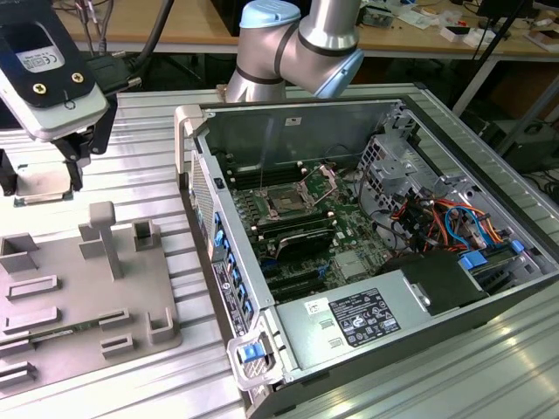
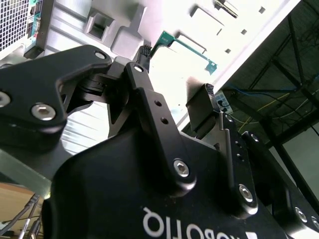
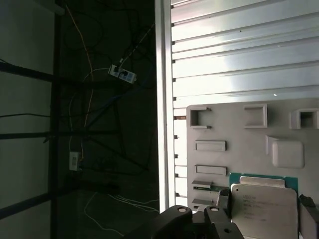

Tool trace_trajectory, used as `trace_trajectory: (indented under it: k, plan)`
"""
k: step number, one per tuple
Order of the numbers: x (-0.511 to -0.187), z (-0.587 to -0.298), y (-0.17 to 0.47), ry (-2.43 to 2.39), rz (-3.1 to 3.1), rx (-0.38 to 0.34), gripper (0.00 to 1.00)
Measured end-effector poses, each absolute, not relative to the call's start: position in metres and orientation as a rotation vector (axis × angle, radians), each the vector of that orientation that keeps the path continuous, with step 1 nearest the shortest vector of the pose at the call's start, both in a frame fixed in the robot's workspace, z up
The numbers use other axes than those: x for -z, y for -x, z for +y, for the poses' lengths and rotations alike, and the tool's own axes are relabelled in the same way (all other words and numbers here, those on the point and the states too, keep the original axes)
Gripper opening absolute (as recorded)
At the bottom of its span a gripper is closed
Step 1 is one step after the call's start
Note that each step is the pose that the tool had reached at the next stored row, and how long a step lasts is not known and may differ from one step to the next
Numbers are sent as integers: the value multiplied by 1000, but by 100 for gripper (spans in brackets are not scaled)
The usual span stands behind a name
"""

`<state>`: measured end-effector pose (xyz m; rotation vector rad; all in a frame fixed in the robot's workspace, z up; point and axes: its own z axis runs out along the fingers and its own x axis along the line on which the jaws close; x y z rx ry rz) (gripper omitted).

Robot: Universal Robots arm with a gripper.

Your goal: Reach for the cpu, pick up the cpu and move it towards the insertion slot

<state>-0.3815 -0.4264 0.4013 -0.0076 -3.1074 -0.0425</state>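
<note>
We see the end effector [image 1: 42, 173] at the exterior view's far left, closed on the cpu [image 1: 39, 187], with its 2 black fingers [image 1: 77, 154] flanking the chip on either side. In the first wrist view the cpu [image 3: 264, 211] shows its pale metal top and thin green rim, with the grey tray [image 3: 239, 134] behind it. In the exterior view that tray [image 1: 131, 301] lies on the ribbed metal surface [image 1: 148, 148], nearer than the held chip. The insertion slot [image 1: 286, 202] is well apart, near the exterior view's middle. It sits on the board inside the open computer case [image 1: 297, 131], its dark centre framed in shiny metal and its bracket raised. We see the arm [image 1: 306, 39] rising behind the case's far wall.
</note>
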Motion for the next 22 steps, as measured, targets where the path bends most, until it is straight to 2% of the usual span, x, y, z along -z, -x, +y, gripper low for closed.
trace_trajectory:
  k: [22]
  plan:
    - [-401, -426, 358, 8, -3107, 43, 55]
